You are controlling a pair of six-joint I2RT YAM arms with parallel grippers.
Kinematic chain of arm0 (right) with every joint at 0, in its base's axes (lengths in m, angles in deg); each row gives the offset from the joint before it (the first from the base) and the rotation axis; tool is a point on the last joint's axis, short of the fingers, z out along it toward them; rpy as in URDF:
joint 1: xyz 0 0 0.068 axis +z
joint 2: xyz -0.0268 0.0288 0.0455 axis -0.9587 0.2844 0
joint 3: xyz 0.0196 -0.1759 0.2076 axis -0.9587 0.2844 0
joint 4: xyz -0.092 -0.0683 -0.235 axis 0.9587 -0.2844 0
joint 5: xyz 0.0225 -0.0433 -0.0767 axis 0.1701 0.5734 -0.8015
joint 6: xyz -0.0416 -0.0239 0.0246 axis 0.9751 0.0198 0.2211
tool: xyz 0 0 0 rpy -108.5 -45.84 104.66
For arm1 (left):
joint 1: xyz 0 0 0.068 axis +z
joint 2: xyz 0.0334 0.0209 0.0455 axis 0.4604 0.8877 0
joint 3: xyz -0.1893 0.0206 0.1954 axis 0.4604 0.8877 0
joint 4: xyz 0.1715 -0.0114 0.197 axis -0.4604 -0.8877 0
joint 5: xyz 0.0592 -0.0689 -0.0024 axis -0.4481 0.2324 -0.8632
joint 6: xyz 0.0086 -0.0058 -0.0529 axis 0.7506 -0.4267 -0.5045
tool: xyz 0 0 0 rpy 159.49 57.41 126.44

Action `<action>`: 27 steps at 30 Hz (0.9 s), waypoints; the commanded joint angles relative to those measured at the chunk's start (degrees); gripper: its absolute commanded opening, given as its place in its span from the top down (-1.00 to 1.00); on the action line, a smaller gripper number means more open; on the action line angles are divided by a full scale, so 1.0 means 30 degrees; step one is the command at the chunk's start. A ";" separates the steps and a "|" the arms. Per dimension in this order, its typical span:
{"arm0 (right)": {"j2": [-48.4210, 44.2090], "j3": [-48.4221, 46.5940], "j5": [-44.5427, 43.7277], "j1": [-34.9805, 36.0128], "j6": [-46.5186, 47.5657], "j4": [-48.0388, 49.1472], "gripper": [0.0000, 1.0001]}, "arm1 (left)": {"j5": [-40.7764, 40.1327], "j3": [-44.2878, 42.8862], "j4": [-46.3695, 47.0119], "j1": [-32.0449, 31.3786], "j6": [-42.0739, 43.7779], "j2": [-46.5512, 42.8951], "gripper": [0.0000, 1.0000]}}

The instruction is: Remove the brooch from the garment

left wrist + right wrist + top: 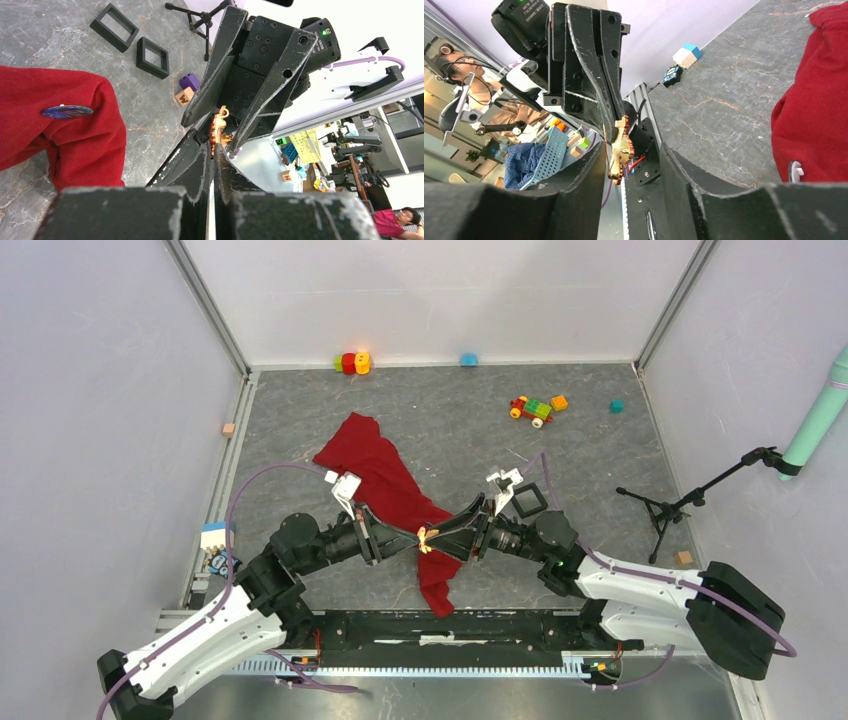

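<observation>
The red garment (385, 480) lies crumpled on the grey table, from the middle towards the near edge. The small gold brooch (424, 538) hangs above its lower part, between both grippers. My left gripper (411, 537) is shut on the brooch, which sticks out at its tips in the left wrist view (219, 131). My right gripper (447, 534) is open, its fingers either side of the brooch (620, 150) without pinching it. In both wrist views the brooch shows apart from the red cloth (75, 130).
A round blue badge (66, 111) sits on the garment. Two black square frames (528, 501) lie right of the grippers, and a small tripod (665, 508) stands farther right. Toy blocks (352, 362) and a toy car (532, 409) lie at the back.
</observation>
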 commanded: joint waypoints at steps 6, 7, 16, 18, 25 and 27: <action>-0.0368 -0.0032 -0.0033 0.0107 -0.0160 0.1156 0.21 | 0.0377 0.0186 0.1064 0.0000 -0.0552 -0.0216 0.95; -0.0309 -0.0065 -0.0015 0.0099 -0.0189 0.1131 0.22 | 0.0432 0.0186 0.1094 0.0000 -0.0552 -0.0199 0.96; -0.0544 -0.0417 -0.1140 0.0120 0.0408 -0.1090 0.36 | 0.0494 0.0084 0.1124 0.0000 -0.0478 -0.0150 0.95; -0.0541 -0.0612 -0.1366 0.0125 0.0638 -0.1835 0.39 | 0.0524 0.0069 0.1124 0.0000 -0.0449 -0.0103 0.95; -0.0844 -0.0726 -0.2609 0.0126 0.0911 -0.3256 0.45 | 0.0524 0.0018 0.1153 0.0000 -0.0369 0.0005 0.96; -0.0880 -0.0832 -0.2952 0.0129 0.1056 -0.3875 0.48 | 0.0570 0.0033 0.1157 0.0003 -0.0339 0.0066 0.95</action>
